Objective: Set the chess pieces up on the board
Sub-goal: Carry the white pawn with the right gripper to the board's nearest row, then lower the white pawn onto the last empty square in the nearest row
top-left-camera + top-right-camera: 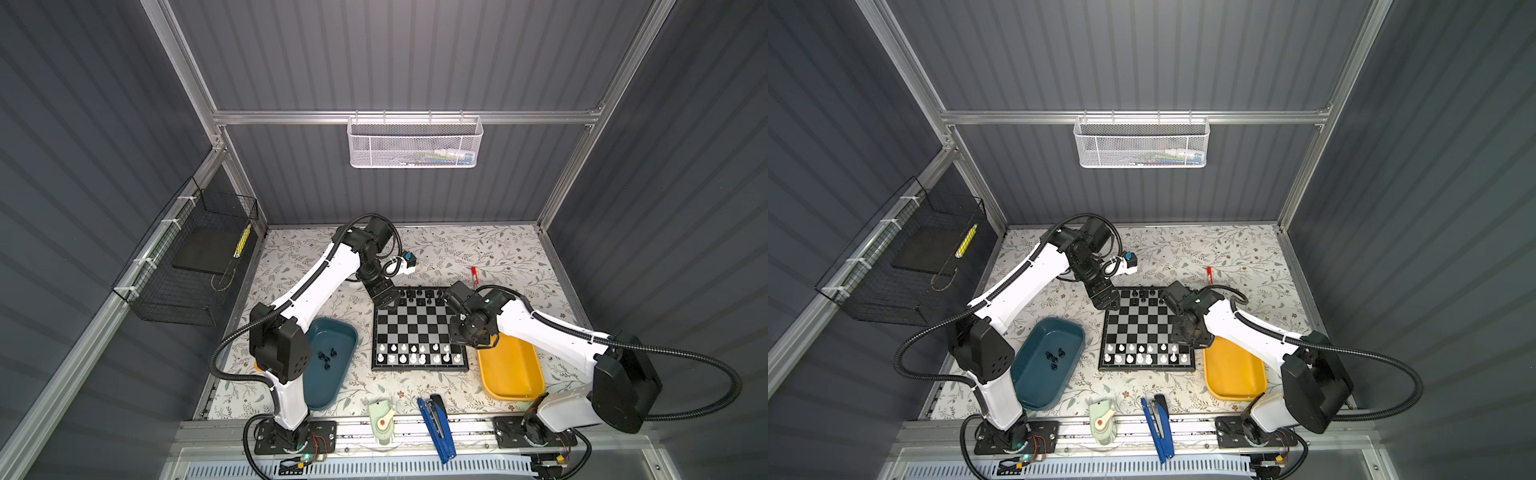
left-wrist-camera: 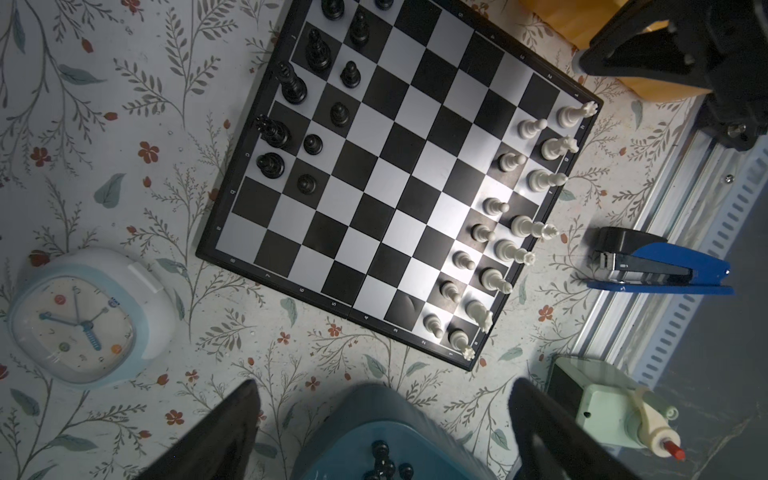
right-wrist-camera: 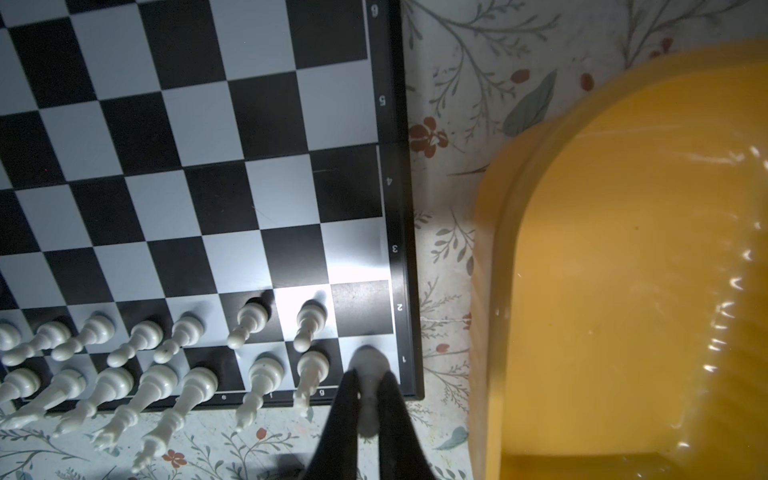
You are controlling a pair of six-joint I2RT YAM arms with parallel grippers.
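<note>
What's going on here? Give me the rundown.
The right gripper is shut on a white piece at the corner of the board beside the yellow tray. The other white pieces fill nearly two rows. The left gripper hangs open and empty near the board's far left corner; a few black pieces wait in the teal tray.

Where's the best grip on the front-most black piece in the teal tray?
From straight above: the teal tray walls rule out a side approach. Pinch the narrow stem above the round base of the front-most black piece, closing left-right so the other black pieces just behind stay clear. Upright or lying: too small to tell.
</note>
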